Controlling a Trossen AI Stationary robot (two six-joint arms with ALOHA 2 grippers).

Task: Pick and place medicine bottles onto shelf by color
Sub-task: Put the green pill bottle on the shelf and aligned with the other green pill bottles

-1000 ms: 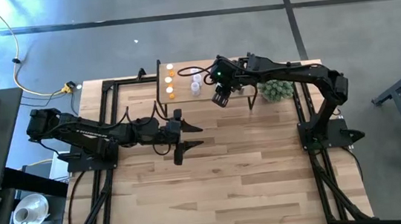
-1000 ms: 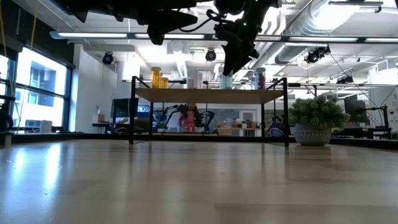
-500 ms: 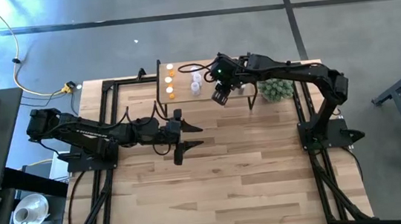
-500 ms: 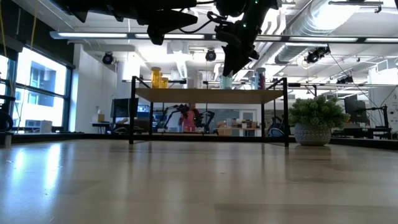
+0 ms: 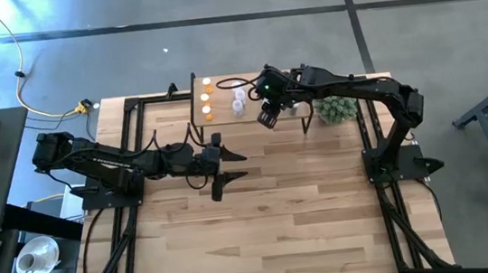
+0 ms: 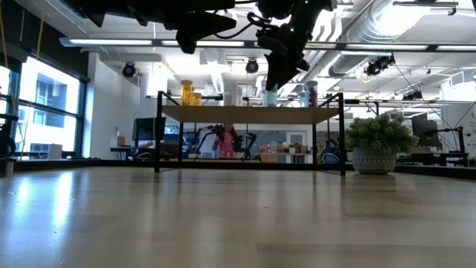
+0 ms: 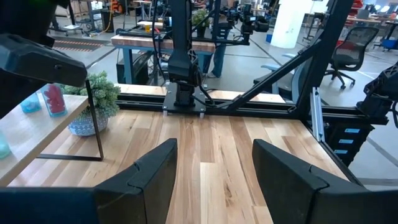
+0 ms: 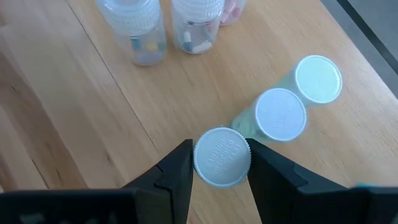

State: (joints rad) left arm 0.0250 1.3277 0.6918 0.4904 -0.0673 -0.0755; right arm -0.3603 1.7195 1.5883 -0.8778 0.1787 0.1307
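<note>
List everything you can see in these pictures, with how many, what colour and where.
Shelf: one, light wood, black legs, far edge of the table.
Orange bottles: three, shelf's left end.
Clear bottles: three, mid-shelf.
Green bottles: three, white caps, in a row; the nearest sits between the right gripper's fingers.
Plant: one, green, right of the shelf.
Left gripper: open, over the table.
Right gripper: shut on a green bottle's cap.

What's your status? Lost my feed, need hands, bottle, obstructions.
Right hand shut on green bottle over shelf. Left hand open, idle mid-table. Two green bottles crowd alongside.
</note>
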